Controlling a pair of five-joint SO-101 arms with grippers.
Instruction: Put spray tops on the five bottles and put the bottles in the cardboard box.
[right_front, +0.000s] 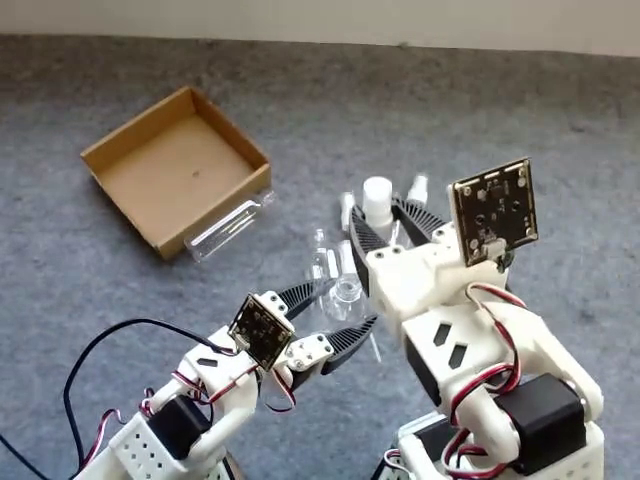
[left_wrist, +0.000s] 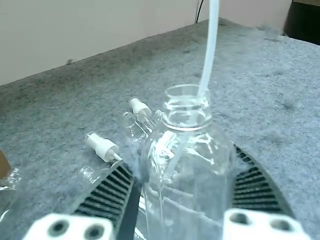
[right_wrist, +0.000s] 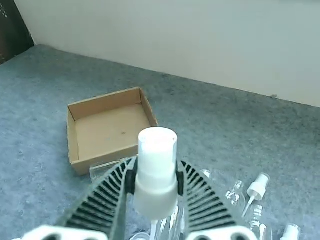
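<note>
Left wrist view, left gripper (left_wrist: 185, 187) pinching an upright clear bottle (left_wrist: 182, 150) between its jaws, right gripper (right_wrist: 157, 166) clamped on a white spray top (right_wrist: 157, 145) above it, thin tube (left_wrist: 210, 50) hanging into the neck, cardboard box (right_front: 140, 126) well apart.

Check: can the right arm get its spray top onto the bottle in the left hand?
Likely yes: the spray top hangs above the bottle, its tube inside the open neck, nothing between.

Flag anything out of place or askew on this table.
One clear bottle lies on its side against the outer wall of the cardboard box, not inside it. Other bottles and spray tops lie scattered on the carpet. Nothing looks spilled or broken.
</note>
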